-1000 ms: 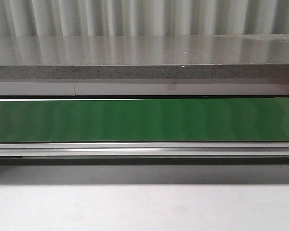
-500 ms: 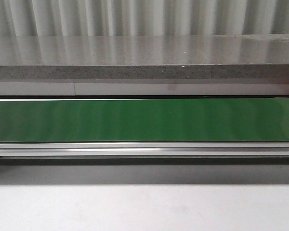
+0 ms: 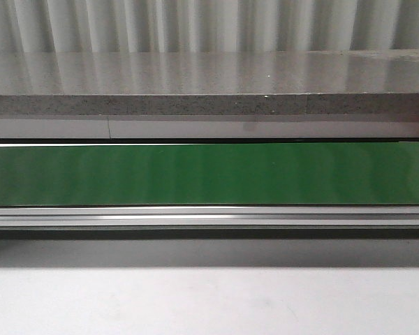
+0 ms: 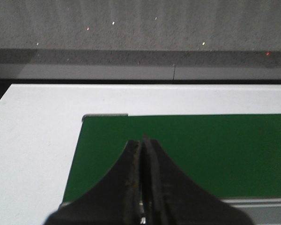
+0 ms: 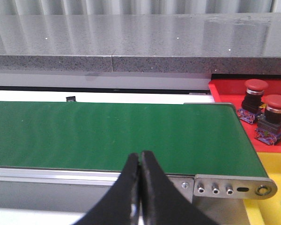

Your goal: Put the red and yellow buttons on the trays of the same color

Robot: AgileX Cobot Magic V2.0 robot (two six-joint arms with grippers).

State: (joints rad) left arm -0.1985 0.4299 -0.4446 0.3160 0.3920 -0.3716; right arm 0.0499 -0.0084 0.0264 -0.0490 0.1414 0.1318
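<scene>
Conveyor belt [image 3: 209, 174], green and bare, spans the front view from edge to edge, with the grey stone counter [image 3: 209, 84] behind it and pale table [image 3: 209, 300] in front. No button rides the belt in any view.

Red tray [image 5: 225, 96] sits at the belt's end in the right wrist view, beside a yellow tray [image 5: 271, 161] nearer the camera. Three red buttons [image 5: 255, 89] [image 5: 276, 103] stand upright in the red tray, close together, on dark bases. No yellow button is visible anywhere.

Right gripper [image 5: 140, 157] hangs over the near edge of the belt, fingers pressed together, nothing between them. Left gripper [image 4: 144, 143] hangs over the belt's other end — fingers likewise pressed together and empty.

Judgement: the step in hand is waiting for the next button. To do it well, spread the fingers before a button arrives, keep the gripper low over the belt's middle line, and read cap colour early — red tray is already half occupied, so aim for a bare part.
</scene>
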